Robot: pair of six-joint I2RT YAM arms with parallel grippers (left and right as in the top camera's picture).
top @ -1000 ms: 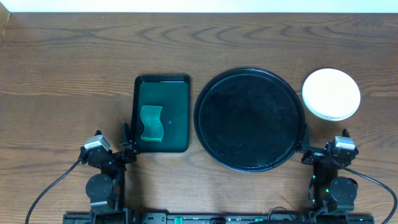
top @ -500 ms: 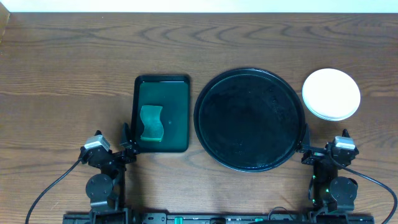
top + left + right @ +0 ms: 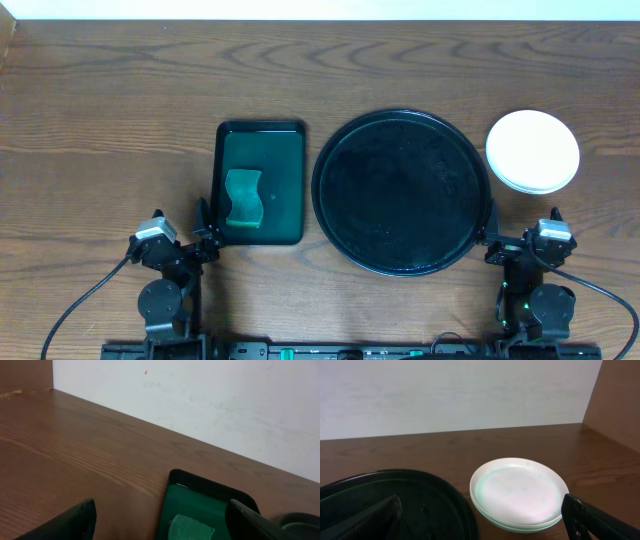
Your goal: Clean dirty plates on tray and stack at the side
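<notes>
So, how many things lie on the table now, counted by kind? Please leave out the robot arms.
Round black tray: 1
Rectangular dark green tray: 1
Green wavy-edged sponge: 1
Stack of white plates: 1 stack; more than one rim shows, but the exact number of plates is unclear
Total: 4, counting the stack as one

Free for me: worktop [image 3: 110, 120] at far left and along the back.
Blocking me: tray [image 3: 402, 192], plates [image 3: 532, 150], green tray [image 3: 285, 170].
</notes>
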